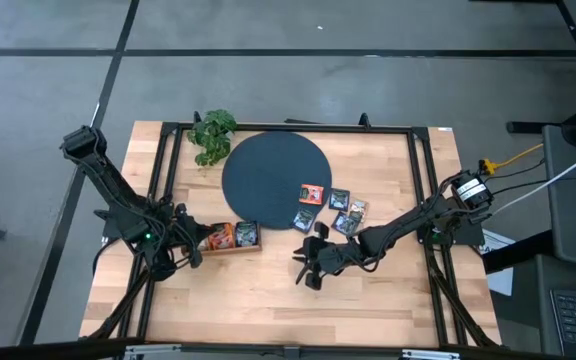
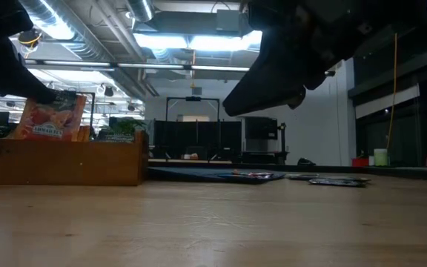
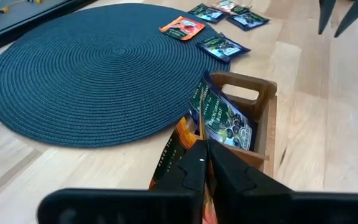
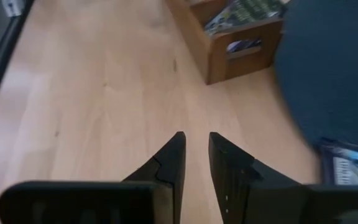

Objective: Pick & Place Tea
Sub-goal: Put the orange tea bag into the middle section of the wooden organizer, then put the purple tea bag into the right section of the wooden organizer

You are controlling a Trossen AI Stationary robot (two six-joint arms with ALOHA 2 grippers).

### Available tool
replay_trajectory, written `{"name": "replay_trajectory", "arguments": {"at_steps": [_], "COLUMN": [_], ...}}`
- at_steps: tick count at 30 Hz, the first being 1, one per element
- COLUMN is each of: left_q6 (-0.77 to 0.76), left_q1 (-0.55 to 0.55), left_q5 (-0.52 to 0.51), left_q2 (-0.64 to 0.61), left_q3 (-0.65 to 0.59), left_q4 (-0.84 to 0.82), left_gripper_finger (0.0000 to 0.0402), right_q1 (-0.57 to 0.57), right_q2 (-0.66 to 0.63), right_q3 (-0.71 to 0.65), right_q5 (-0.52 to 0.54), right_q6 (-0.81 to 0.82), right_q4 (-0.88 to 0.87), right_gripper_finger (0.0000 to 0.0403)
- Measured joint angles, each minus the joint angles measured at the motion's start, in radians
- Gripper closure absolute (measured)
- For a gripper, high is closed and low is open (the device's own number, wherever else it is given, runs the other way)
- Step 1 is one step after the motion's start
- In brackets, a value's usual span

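placing is the step in hand, as i judge it: the left gripper (image 3: 205, 163) is at the wooden tray (image 1: 230, 246) near the left edge of the table (image 1: 268, 300), with its two fingers pressed together on an orange-red sachet (image 3: 178, 149) that stands upright in the tray's compartment. in the next compartment a dark sachet (image 3: 224, 119) with a light label already leans, so part of the tea is sorted.

the right gripper (image 1: 310, 268) hovers over bare wood in front of the dark round mat (image 1: 268, 175), its fingers a small way apart and holding nothing. it is just beside the loose sachets but touches none of them.

the other tea is not yet collected. one orange-red sachet on the mat (image 1: 312, 193) lies at the mat's right edge, and several dark sachets (image 1: 344, 210) lie flat on the wood just beside it, close together. a small green plant (image 1: 211, 133) stands at the mat's far left and is not part of the work.

next, i think the left gripper must let go of the sachet and lift straight up, so it does not drag it out again. the right gripper must then go down on one flat sachet; this may be difficult because they lie flat and near each other.
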Motion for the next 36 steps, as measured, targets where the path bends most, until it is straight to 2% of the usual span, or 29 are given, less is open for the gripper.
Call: {"name": "replay_trajectory", "arguments": {"at_steps": [5,16,20,22,26,31,34,36], "left_q6": [-0.003,0.043,0.074,0.172,0.446,0.708,0.792,0.818], "left_q1": [0.008,0.072,0.095,0.115,0.186,0.294,0.353,0.387], "left_q5": [0.0,0.01,-0.065,-0.066,0.032,0.162,0.233,0.277], "left_q2": [0.0,0.0,0.0,0.0,0.001,0.009,0.036,0.064], "left_q3": [0.0,0.0,0.0,0.0,0.0,0.0,0.0,0.0], "left_q4": [0.0,-0.011,0.069,0.165,0.398,0.654,0.765,0.819], "left_gripper_finger": [0.0374,0.0309,0.0302,0.0303,0.0308,0.0313,0.0312,0.0311], "right_q1": [0.0,0.0,0.0,-0.004,-0.03,-0.1,-0.138,-0.155], "right_q2": [0.0,0.0,0.0,0.0,0.0,0.0,0.0,0.0], "right_q3": [0.0,0.0,0.0,0.0,0.0,0.0,-0.001,-0.001], "right_q5": [0.046,0.05,0.151,0.217,0.287,0.263,0.191,0.151], "right_q6": [0.0,0.005,0.069,0.111,0.183,0.261,0.265,0.263], "right_q4": [0.0,-0.001,-0.041,-0.085,-0.182,-0.29,-0.307,-0.307], "right_gripper_finger": [0.0329,0.0329,0.0329,0.0329,0.033,0.036,0.0392,0.0396]}}
